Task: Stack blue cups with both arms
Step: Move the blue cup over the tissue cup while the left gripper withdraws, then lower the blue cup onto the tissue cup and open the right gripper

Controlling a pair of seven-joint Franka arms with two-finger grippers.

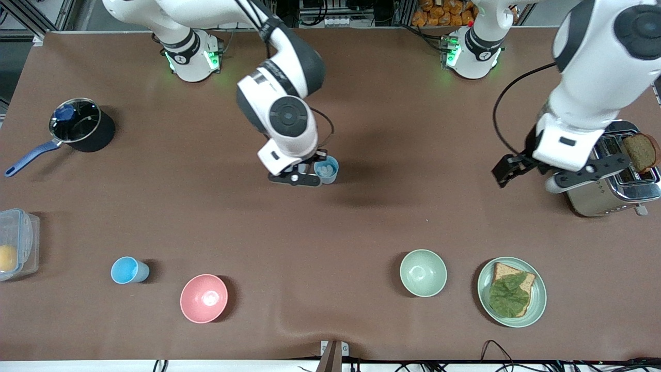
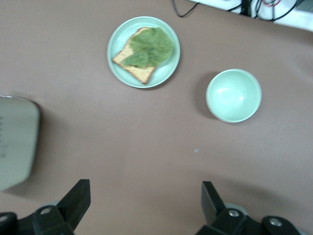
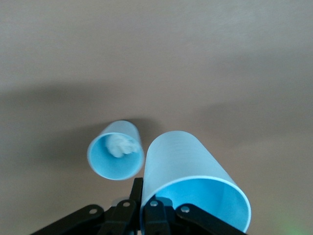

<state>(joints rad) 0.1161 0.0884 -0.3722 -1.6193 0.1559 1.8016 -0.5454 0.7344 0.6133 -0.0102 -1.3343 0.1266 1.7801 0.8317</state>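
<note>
My right gripper (image 1: pixel 310 173) is over the middle of the table, shut on the rim wall of a light-blue cup (image 3: pixel 188 171), one finger inside and one outside. The hand hides this cup in the front view. A second blue cup (image 1: pixel 327 169) with a white patch inside stands upright on the table just beside it and shows in the right wrist view (image 3: pixel 116 150). A third blue cup (image 1: pixel 129 270) stands near the front edge toward the right arm's end. My left gripper (image 1: pixel 532 173) hangs open and empty (image 2: pixel 144 196) over bare table beside the toaster.
A pink bowl (image 1: pixel 204 298), a pale green bowl (image 1: pixel 423 273) and a plate with bread and lettuce (image 1: pixel 511 292) sit along the front. A toaster (image 1: pixel 614 178) stands at the left arm's end. A black pot (image 1: pixel 77 126) and a plastic box (image 1: pixel 15 243) stand at the right arm's end.
</note>
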